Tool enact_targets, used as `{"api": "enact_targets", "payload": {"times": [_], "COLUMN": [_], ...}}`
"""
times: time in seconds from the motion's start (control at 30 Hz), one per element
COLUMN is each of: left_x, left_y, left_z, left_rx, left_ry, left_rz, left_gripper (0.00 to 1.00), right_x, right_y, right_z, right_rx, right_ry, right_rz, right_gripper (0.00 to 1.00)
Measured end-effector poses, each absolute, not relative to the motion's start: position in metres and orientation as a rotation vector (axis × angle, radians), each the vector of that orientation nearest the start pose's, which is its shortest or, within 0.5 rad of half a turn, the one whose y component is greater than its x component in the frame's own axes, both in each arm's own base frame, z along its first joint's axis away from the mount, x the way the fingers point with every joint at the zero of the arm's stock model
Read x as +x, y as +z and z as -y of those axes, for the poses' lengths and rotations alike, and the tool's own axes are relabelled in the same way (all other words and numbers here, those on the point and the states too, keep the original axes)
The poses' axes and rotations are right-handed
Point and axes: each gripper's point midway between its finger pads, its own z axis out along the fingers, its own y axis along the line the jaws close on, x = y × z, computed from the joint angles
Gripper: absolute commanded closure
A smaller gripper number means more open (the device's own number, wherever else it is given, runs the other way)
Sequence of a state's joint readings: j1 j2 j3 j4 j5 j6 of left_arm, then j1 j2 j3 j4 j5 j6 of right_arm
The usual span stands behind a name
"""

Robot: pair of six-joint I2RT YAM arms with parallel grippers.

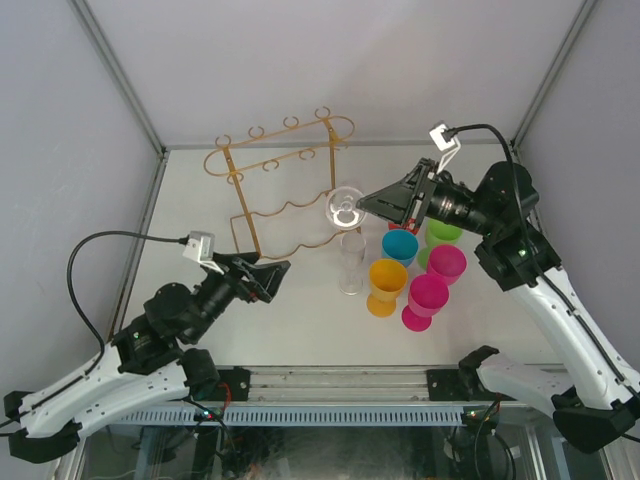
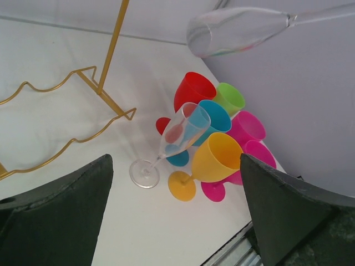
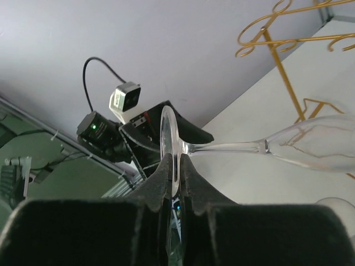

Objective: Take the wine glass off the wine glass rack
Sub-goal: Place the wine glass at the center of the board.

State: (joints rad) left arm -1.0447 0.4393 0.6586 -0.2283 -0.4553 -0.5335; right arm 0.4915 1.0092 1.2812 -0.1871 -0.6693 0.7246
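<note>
Right end effector [image 3: 176,166] clamps wine glass [image 3: 260,147] by foot, prob. clear of rack [image 2: 114,40] at 3 o'clock; next: pass it to left end effector; left end effector [image 2: 177,221] spread, empty.

Top cam overhead; 2 wrist cams close, sharing rack [image 2: 113,44].

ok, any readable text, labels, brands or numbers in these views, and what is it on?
No legible text in any view.
No markings on the clear wine glass, the gold wire rack or the coloured plastic goblets.
The white camera block on the left arm's wrist: any label is too small to read.
</note>
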Motion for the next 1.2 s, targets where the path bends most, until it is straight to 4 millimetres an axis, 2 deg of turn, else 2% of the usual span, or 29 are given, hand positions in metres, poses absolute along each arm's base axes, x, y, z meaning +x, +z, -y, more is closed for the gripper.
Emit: {"api": "enact_targets", "payload": {"times": [0.2,0.37,0.5,0.67,0.73,0.83,0.9,1.03,1.2], "left_x": [0.17,0.161,0.147,0.134,0.131,0.131,0.134,0.138,0.138], "left_y": [0.31,0.324,0.344,0.367,0.373,0.375,0.373,0.36,0.353], "left_z": [0.182,0.174,0.171,0.175,0.179,0.189,0.199,0.216,0.225], "left_rx": [0.025,0.007,0.01,0.003,-0.001,-0.003,-0.017,-0.056,-0.086], "left_ry": [-0.918,-0.982,-1.092,-1.233,-1.28,-1.322,-1.347,-1.408,-1.466], "left_rz": [-1.616,-1.562,-1.493,-1.417,-1.401,-1.409,-1.433,-1.473,-1.478], "left_gripper": [0.03,0.02,0.02,0.03,0.07,0.18,0.25,0.31,0.44], "right_x": [0.184,0.191,0.199,0.196,0.192,0.187,0.184,0.182,0.182], "right_y": [0.433,0.411,0.395,0.384,0.382,0.382,0.382,0.383,0.379], "right_z": [-0.281,-0.307,-0.324,-0.341,-0.346,-0.35,-0.352,-0.353,-0.354], "right_rx": [-0.524,-0.576,-0.601,-0.662,-0.686,-0.719,-0.737,-0.76,-0.775], "right_ry": [1.486,1.507,1.507,1.512,1.513,1.51,1.509,1.504,1.495], "right_rz": [-1.672,-1.724,-1.757,-1.756,-1.751,-1.735,-1.721,-1.704,-1.697], "right_gripper": [1.0,1.0,1.0,1.0,1.0,1.0,1.0,1.0,1.0]}}
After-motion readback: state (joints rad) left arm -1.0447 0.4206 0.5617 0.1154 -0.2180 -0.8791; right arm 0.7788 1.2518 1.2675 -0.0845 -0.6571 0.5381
